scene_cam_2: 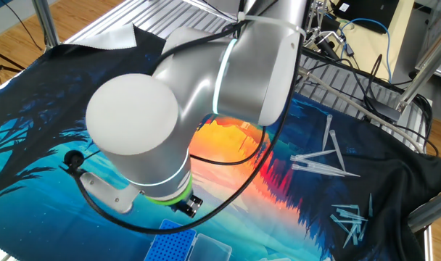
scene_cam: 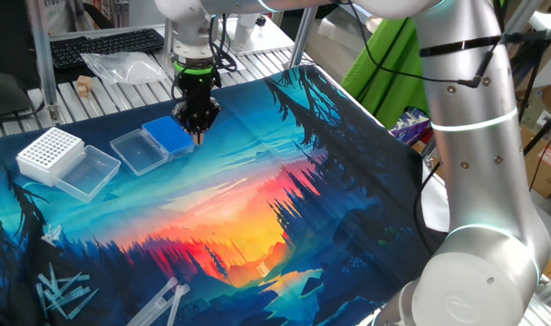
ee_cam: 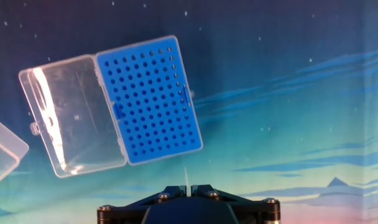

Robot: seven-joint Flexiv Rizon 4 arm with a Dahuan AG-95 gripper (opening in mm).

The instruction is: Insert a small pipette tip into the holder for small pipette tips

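Metal-slatted table (scene_cam: 257, 56) (keyboard (scene_cam: 103, 45) behind)

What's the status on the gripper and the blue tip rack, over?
Gripper shut on a thin clear pipette tip. Small blue rectangular plastic rack lies ahead, clear hinged lid open flat, a few tips seated along one edge. Nothing blocking the path.
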